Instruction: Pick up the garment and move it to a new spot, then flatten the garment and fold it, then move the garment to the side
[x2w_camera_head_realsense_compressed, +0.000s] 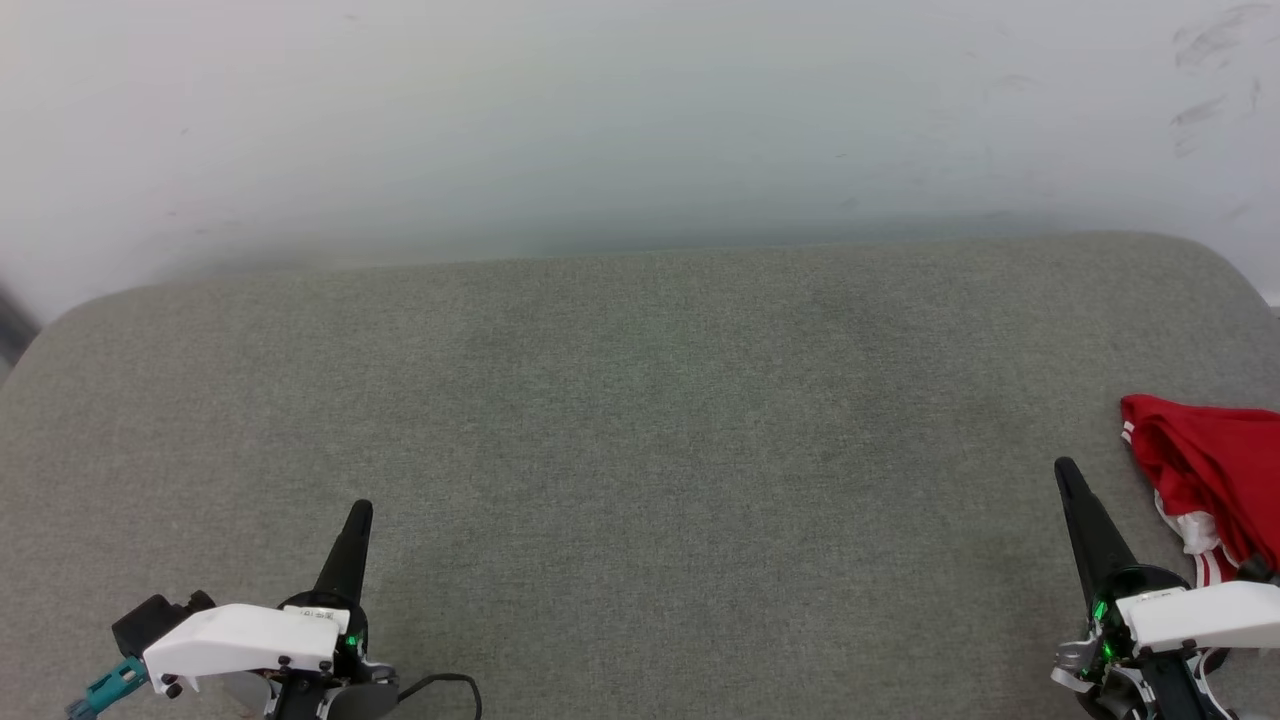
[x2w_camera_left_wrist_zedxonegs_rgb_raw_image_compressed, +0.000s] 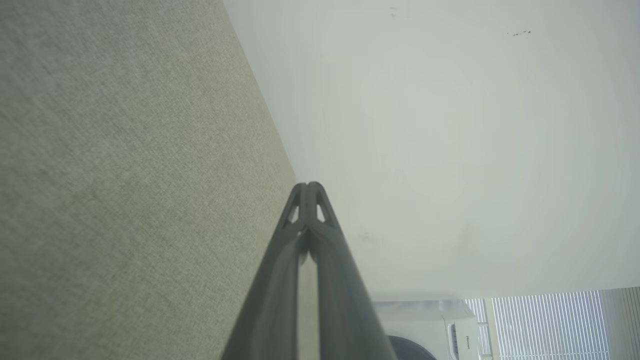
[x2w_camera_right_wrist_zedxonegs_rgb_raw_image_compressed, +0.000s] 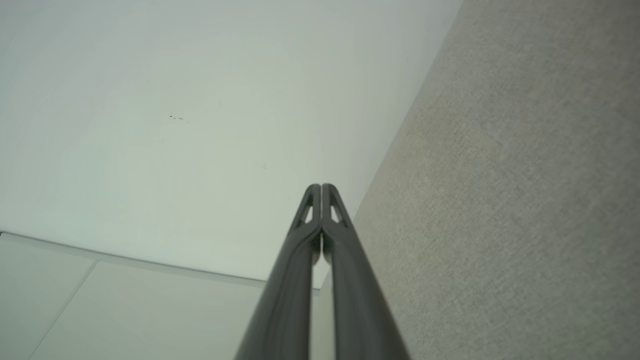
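Left claw (x2w_camera_head_realsense_compressed: 360, 512) closed, right claw (x2w_camera_head_realsense_compressed: 1067, 470) closed, head-view garment (x2w_camera_head_realsense_compressed: 1220, 460) alongside

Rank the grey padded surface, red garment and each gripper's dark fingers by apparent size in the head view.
1. Grey padded surface.
2. Red garment, cut off at the edge.
3. Fingers of the left gripper and right gripper: alike, unranked.

The right hand (x2w_camera_right_wrist_zedxonegs_rgb_raw_image_compressed: 321, 190) is pointing its two dark fingers (x2w_camera_right_wrist_zedxonegs_rgb_raw_image_compressed: 292, 290) up the middle, tips pressing together with nothing between them. The grey fabric bench (x2w_camera_right_wrist_zedxonegs_rgb_raw_image_compressed: 510, 190) is running along the right side, meeting a pale wall (x2w_camera_right_wrist_zedxonegs_rgb_raw_image_compressed: 200, 125) on the left.
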